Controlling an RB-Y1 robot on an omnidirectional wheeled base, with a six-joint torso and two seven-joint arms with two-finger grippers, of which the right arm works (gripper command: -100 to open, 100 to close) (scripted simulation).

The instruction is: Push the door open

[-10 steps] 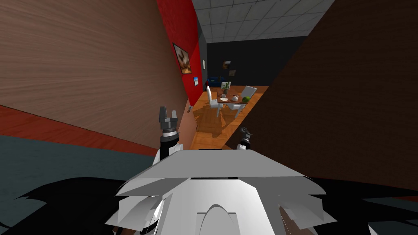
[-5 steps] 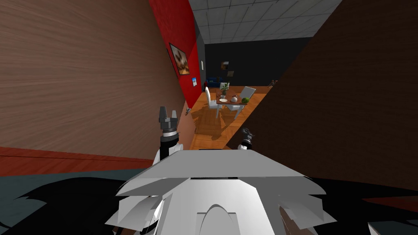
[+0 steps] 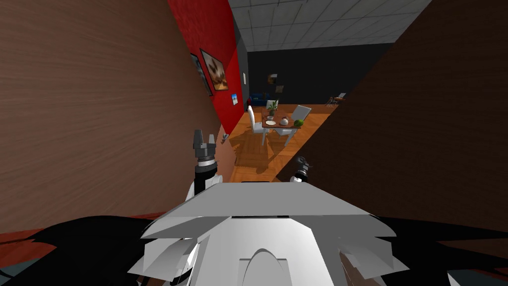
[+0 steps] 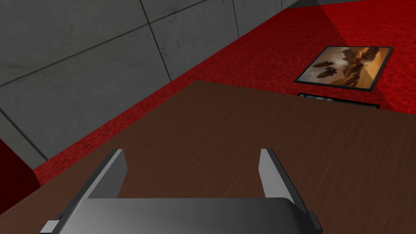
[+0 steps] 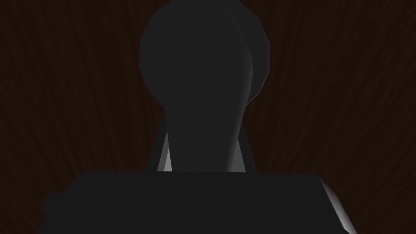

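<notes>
A dark brown wood-grain door (image 3: 407, 129) fills the right of the head view, its near edge slanting down to my right gripper (image 3: 300, 163). In the right wrist view that gripper (image 5: 203, 138) is shut on a dark rounded door handle (image 5: 203, 61), with the door's dim brown face behind it. A lighter brown wood panel (image 3: 99, 109) covers the left side, with a small grey fitting (image 3: 225, 136) at its far edge. My left gripper (image 3: 204, 135) is raised beside this panel. Its fingers stand open and hold nothing (image 4: 191, 152), over the same brown surface (image 4: 243, 130).
Between the two brown panels a gap opens onto an orange wood floor (image 3: 258, 159). Further in stand a dining table (image 3: 280, 124) with white chairs, and a red wall (image 3: 223, 44) with framed pictures (image 3: 213, 69). A dark wall closes the far end.
My view has shifted, so the left panel covers more of the picture and the red strip of floor has sunk low. The gap beside the dark door is slightly wider. My left gripper keeps its pose, while the right one has shifted slightly to the right with the handle.
</notes>
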